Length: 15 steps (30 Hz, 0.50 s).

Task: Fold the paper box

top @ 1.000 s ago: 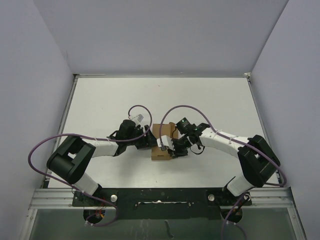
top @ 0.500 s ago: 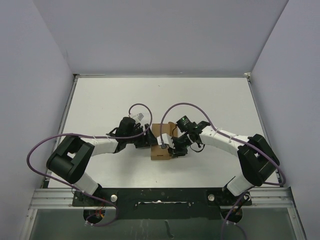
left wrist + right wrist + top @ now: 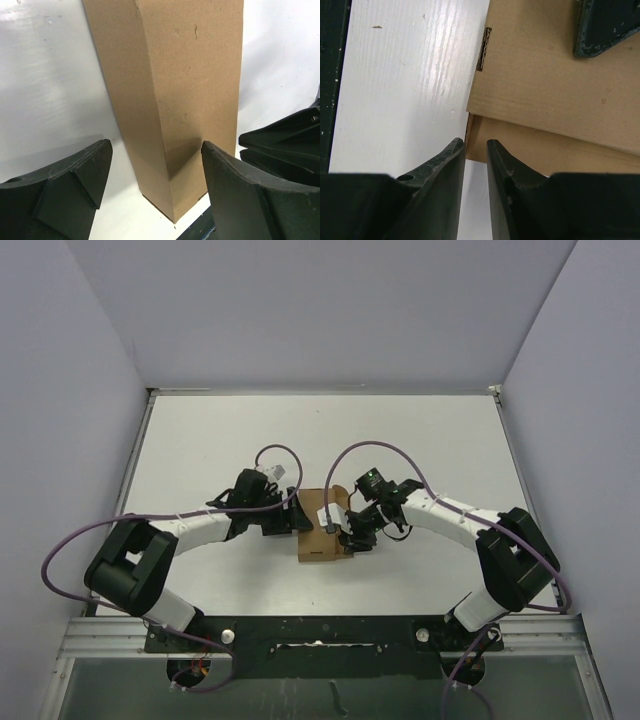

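The paper box (image 3: 313, 537) is a small brown carton standing on the white table (image 3: 420, 440) between the two grippers, with a flap (image 3: 335, 498) along its right side. My left gripper (image 3: 289, 521) is open at the box's left side. In the left wrist view, a corner of the box (image 3: 180, 90) stands between the spread fingers (image 3: 75, 185) without touching them. My right gripper (image 3: 349, 536) is at the box's right side. In the right wrist view its jaws are nearly shut, with a narrow empty gap, and the tips are at a lower corner of the box (image 3: 545, 85).
Purple cables (image 3: 385, 455) loop over both arms above the table. Grey walls (image 3: 320, 310) enclose the table at the back and sides. The arm bases sit on a metal rail (image 3: 320, 635) at the near edge.
My left gripper has drawn back a little to the left. The box has shifted slightly left.
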Each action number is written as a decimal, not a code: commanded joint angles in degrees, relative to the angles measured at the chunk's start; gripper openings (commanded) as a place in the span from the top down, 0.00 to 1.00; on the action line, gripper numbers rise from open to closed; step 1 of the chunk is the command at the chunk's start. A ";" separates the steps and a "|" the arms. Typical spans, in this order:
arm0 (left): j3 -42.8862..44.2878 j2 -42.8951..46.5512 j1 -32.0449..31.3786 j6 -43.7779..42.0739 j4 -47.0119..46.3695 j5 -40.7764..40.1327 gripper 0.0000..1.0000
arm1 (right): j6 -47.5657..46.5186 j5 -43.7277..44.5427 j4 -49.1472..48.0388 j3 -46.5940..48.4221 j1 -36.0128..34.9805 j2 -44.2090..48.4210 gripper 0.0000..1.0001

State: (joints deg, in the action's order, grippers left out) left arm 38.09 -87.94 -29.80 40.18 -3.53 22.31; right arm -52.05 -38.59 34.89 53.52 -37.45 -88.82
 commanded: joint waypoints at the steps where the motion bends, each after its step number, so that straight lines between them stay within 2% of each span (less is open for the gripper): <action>1: 2.74 4.76 0.52 -1.98 2.09 -0.50 0.28 | -0.10 -3.30 0.35 2.82 1.07 2.16 0.74; 9: 2.01 9.38 0.74 -2.03 3.55 -0.97 0.21 | 2.80 -5.65 -0.35 3.75 4.63 1.59 0.74; 15: -4.83 16.18 1.13 0.55 0.46 -1.97 0.23 | 10.26 -8.42 -3.58 5.21 10.41 0.74 0.74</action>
State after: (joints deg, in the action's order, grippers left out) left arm 36.88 -78.02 -29.23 39.68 0.19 21.17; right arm -47.99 -43.05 35.14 55.99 -30.41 -88.73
